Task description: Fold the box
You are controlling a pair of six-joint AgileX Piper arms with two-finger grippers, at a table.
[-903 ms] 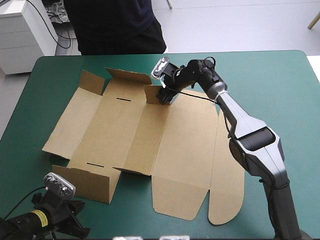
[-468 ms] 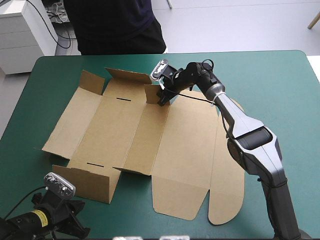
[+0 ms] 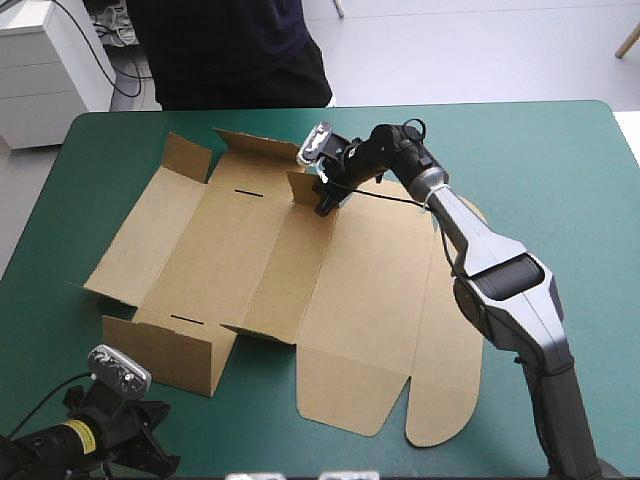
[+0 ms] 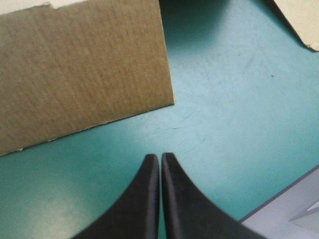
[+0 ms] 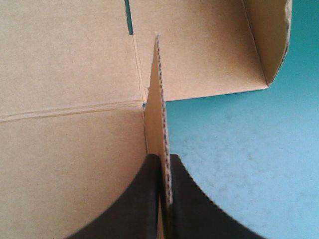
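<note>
Right gripper (image 5: 162,160): clamped the flap (image 5: 158,99) at 12 o'clock on the box (image 3: 240,250).
Left gripper (image 4: 160,158): sat closed, empty, at its 7 o'clock.
Box axis: ran 10 to 4 o'clock.

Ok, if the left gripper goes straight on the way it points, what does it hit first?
Likely bare teal-green cover just ahead of the shut left gripper, then the near corner of the box beyond it. Depth is unclear from here.

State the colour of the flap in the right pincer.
Plain brown. The flap shows best in the right wrist view.
</note>
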